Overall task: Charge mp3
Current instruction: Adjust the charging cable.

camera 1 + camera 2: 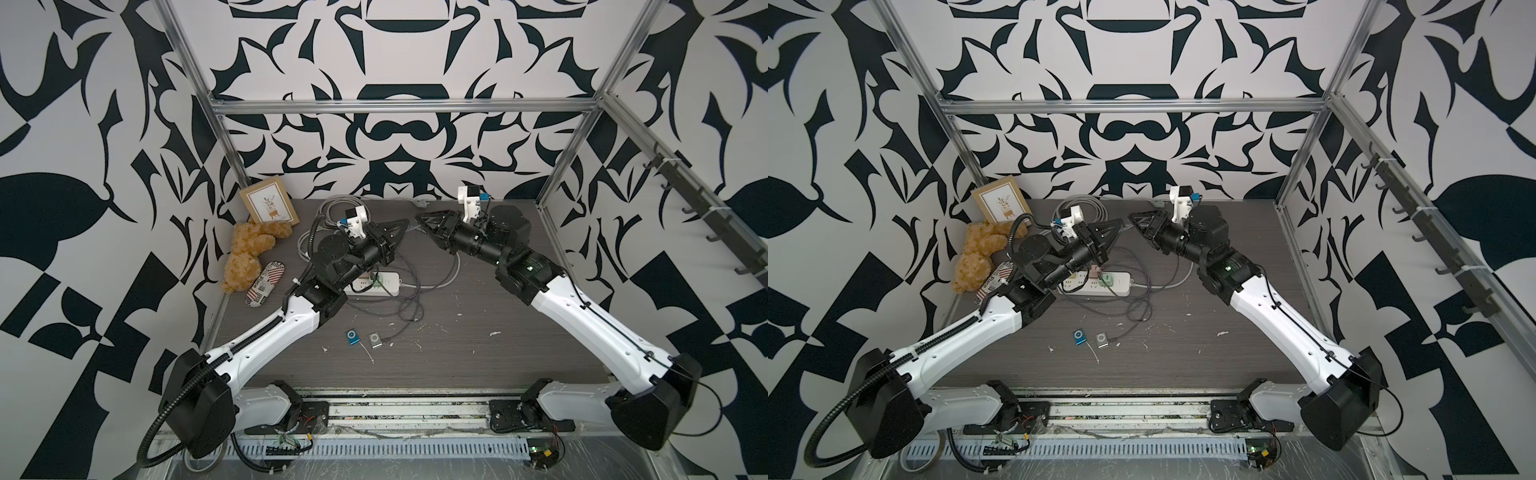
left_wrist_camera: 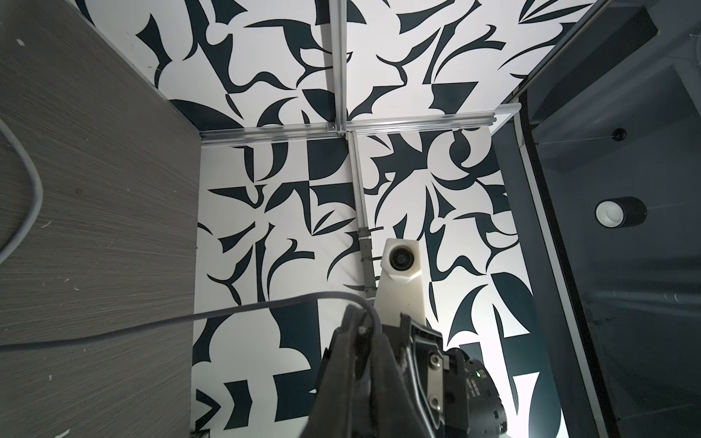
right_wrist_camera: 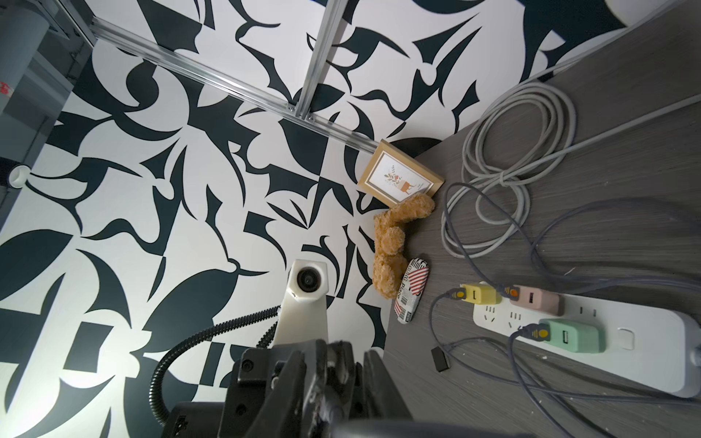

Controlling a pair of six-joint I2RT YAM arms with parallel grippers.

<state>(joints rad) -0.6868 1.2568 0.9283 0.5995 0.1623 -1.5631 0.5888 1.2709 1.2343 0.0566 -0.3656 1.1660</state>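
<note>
My left gripper [image 1: 404, 225] is closed tight, pinching a thin grey cable [image 2: 227, 313]. My right gripper [image 1: 419, 217] is partly open. Both hang above the back edge of the grey wood-grain bench [image 1: 498, 332], tips close together. The white plastic power strip [image 3: 626, 343] carries three boxy chargers: a yellow charger [image 3: 480, 294], a pink charger [image 3: 535, 300] and a green charger [image 3: 572, 335]. A blue mp3 player [image 1: 353, 337] and a silver mp3 player [image 1: 375, 339], both small and square, lie flat side by side near the middle of the front edge.
</note>
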